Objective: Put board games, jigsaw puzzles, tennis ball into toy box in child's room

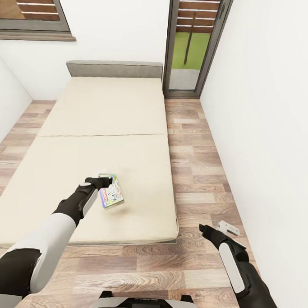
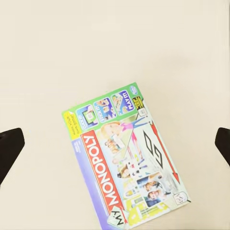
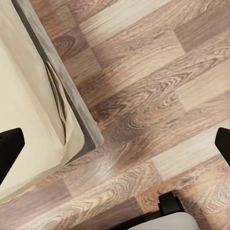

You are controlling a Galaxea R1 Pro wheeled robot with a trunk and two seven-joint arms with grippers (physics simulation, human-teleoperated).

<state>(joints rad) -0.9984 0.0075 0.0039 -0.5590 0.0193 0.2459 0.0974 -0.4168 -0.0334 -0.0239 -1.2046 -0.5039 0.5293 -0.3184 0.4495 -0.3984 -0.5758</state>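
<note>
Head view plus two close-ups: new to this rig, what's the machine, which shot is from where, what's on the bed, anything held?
It is a simulated two-armed wheeled robot. The wide shot comes from its head camera, looking down over both arms at a bed. The other two come from cameras near each wrist, looking out between the dark fingers at the frame edges. One Monopoly box lies flat on the bed. The left gripper hovers over it, open, holding nothing. The right gripper hangs open over the wood floor beside the bed's corner, also holding nothing. The left fingers do not touch the box.
</note>
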